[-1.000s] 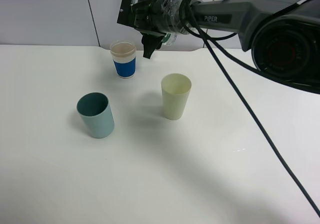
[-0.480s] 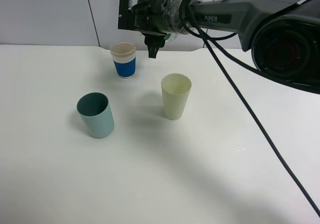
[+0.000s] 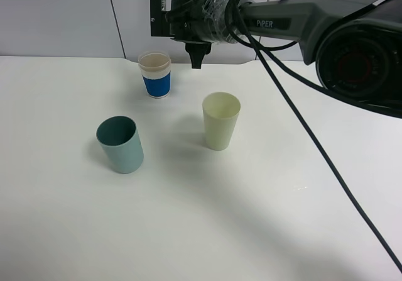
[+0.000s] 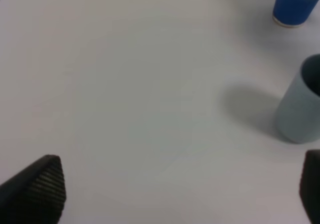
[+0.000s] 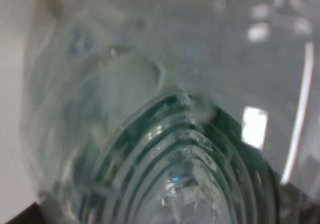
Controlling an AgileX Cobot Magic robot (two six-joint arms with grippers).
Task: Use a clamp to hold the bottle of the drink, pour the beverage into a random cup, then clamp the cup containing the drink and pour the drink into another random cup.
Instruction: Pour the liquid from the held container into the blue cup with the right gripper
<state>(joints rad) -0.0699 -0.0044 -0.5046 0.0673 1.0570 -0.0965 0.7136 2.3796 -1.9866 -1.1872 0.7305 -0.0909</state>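
My right gripper (image 3: 196, 56) hangs high at the back, just right of and above the blue-banded paper cup (image 3: 156, 75), and is shut on the bottle (image 5: 170, 134). In the right wrist view the bottle's clear ribbed plastic and dark green label fill the picture; in the high view the arm hides it. Whether beverage lies in the paper cup cannot be told. The teal tumbler (image 3: 120, 144) stands upright at front left. My left gripper (image 4: 175, 194) is open over bare table, with the teal tumbler (image 4: 302, 108) and paper cup (image 4: 295, 3) beyond it.
A taller pale yellow-green tumbler (image 3: 221, 121) stands upright right of the middle. The right arm and its black cable (image 3: 326, 161) cross the right half above the white table (image 3: 264, 231). A grey wall closes the back.
The right gripper has turned at the wrist: its finger swung from slanting toward the paper cup to nearly vertical, shifting slightly right and up. The cups and left gripper have not moved.
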